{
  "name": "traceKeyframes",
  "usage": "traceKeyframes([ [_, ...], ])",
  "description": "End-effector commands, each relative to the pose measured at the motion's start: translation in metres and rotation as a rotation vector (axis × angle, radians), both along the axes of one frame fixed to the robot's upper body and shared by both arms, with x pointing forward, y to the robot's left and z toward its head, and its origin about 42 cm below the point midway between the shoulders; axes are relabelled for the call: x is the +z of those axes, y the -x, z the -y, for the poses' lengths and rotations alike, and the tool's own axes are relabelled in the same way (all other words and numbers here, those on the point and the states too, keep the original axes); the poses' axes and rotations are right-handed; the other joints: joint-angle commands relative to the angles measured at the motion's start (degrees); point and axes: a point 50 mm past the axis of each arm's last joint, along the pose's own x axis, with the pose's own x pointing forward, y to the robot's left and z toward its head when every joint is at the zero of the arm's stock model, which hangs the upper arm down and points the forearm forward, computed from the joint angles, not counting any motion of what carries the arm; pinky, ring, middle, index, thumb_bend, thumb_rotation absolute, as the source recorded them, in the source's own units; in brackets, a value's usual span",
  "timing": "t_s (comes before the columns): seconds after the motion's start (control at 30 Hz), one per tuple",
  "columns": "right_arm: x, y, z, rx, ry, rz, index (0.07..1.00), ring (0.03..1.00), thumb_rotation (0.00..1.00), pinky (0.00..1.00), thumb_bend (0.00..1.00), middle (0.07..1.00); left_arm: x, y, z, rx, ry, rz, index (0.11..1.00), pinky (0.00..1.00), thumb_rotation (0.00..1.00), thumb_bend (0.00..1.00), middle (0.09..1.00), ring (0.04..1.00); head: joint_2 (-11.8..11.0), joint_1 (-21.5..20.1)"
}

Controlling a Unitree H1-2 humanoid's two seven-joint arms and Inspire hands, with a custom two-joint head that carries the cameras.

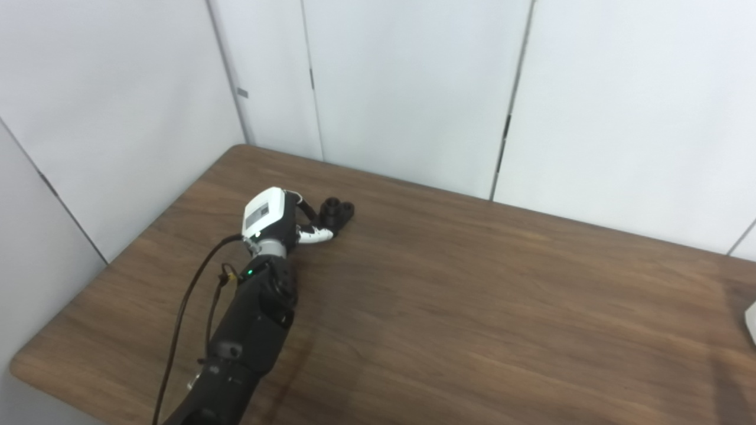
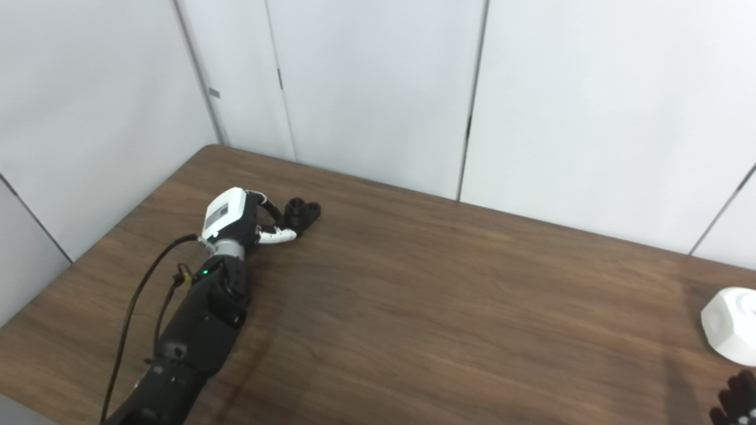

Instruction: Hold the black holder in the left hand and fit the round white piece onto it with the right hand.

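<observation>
The black holder point(image 1: 338, 212) stands on the wooden table point(image 1: 472, 295) near its far left corner. My left hand point(image 1: 277, 215) lies just left of it, partly closed, with its fingers and white thumb gripping the holder. The round white piece point(image 2: 731, 326) sits at the table's right edge, and only a sliver of it point(image 1: 751, 321) shows in the left eye view. Dark fingertips of my right hand point(image 2: 734, 402) poke in at the bottom right corner, just below the white piece and apart from it. The rest of that hand is out of frame.
White wall panels point(image 1: 413, 88) rise close behind the table's far edge and along its left side. A black cable point(image 1: 183, 307) hangs beside my left forearm. The table's left front corner point(image 1: 23, 366) is rounded.
</observation>
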Motion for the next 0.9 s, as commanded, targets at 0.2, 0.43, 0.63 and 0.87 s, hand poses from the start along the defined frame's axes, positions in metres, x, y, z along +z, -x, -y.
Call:
traceKeyframes([
  [0.2,-0.007,0.042,0.001,0.011,0.036,-0.050,0.993,1.000,1.00,1.00,0.78,0.987,0.003,0.033,0.058,-0.226,0.112,-0.022,0.488,0.82,0.05,0.51,0.831,0.907,0.76,-1.83],
  [0.43,-0.006,0.041,-0.004,0.011,0.044,-0.041,0.986,1.000,1.00,1.00,0.75,0.987,0.003,0.072,0.085,-0.450,0.039,-0.082,0.490,0.84,0.04,0.51,0.840,0.931,1.67,-4.21],
  [0.63,-0.002,0.040,-0.012,0.009,0.045,-0.029,0.989,1.000,1.00,1.00,0.71,0.987,-0.003,0.104,0.109,-0.601,-0.006,-0.124,0.489,0.83,0.05,0.51,0.819,0.898,2.84,-6.92],
  [0.87,0.007,0.038,-0.024,0.011,0.041,-0.006,0.989,1.000,1.00,1.00,0.66,0.981,-0.011,0.143,0.139,-0.740,-0.032,-0.142,0.488,0.82,0.05,0.52,0.812,0.895,5.85,-11.42],
])
